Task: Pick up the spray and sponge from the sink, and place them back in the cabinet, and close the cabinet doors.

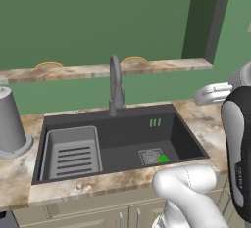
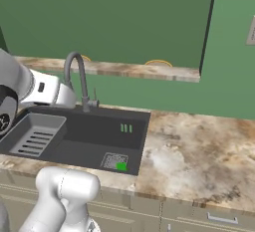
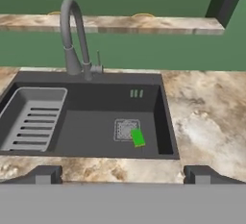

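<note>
The sponge [image 3: 138, 137] lies flat on the floor of the sink [image 3: 158, 86], green side up, just beside the square drain grate [image 3: 126, 130] and touching its corner, near the basin's right wall. The ribbed grey tray [image 3: 31, 122] fills the basin's left end, and the curved faucet [image 3: 73, 35] rises behind. The marbled bench [image 3: 206, 117] runs off to the right. The fingers [image 3: 123, 175] stand spread wide above the bench's front edge, holding nothing, well apart from the sponge.
</note>
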Available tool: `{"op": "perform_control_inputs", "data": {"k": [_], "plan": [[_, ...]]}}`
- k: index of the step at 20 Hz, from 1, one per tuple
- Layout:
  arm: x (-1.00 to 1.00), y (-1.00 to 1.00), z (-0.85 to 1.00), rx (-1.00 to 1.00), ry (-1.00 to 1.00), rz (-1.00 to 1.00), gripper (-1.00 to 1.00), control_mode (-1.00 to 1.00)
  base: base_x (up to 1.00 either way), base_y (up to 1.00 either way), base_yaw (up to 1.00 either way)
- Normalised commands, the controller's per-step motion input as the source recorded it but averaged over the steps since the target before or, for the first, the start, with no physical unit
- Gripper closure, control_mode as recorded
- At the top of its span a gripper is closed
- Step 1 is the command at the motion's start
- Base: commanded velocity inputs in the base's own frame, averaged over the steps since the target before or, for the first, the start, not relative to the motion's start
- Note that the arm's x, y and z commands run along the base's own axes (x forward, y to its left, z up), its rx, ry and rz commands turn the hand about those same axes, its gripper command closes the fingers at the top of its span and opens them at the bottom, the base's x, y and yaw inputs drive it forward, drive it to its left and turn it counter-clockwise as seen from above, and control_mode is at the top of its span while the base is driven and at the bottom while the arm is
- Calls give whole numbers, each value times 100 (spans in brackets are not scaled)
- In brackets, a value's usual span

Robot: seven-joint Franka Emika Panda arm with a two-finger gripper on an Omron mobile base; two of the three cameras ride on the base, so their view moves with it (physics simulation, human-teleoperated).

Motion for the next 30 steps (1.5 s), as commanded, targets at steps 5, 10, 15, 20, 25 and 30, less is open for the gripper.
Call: {"op": "perform_control_inputs", "data": {"k": [5, 10, 15, 20, 25, 30], "plan": [[10, 0, -29, 0, 8, 0, -100, -100, 0, 0, 0], [8, 0, -19, 0, 9, 0, -100, -100, 0, 0, 0], [8, 0, -12, 0, 9, 0, -100, -100, 0, 0, 0], [12, 0, -10, 0, 10, 0, -100, -100, 0, 0, 0], [8, 0, -10, 0, 9, 0, -100, -100, 0, 0, 0], [5, 0, -13, 0, 5, 0, -100, -100, 0, 0, 0]]}}
